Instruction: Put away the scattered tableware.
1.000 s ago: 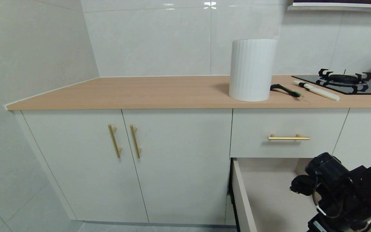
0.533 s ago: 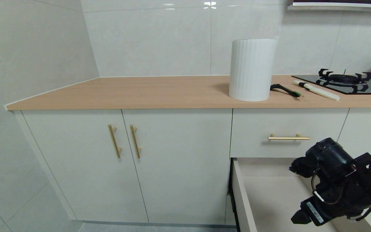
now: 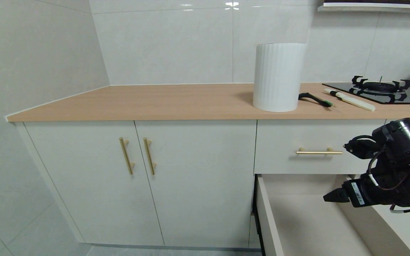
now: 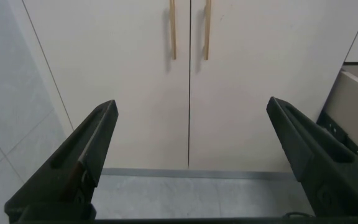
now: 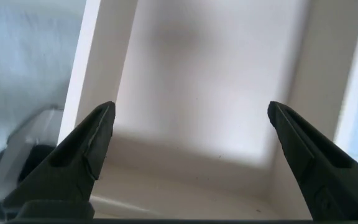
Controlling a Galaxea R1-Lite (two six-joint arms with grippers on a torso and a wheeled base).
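Right gripper (image 3: 329, 196) and left gripper (image 4: 191, 109) both agape, empty. Open drawer (image 3: 267, 213) beneath right jaws; utensils (image 3: 315, 99) on counter (image 3: 173, 103) above, beyond them. Rising, I could clip the brass handle (image 3: 319, 152) between.

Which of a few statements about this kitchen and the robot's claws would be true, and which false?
1. The lower drawer is pulled open. True.
2. The upper drawer is open as well. False: it is shut.
3. The white canister lies on its side. False: it stands upright on the countertop.
4. The right gripper is open and holds nothing. True.
5. The left gripper is shut on a spoon. False: it is open, facing the cabinet doors.
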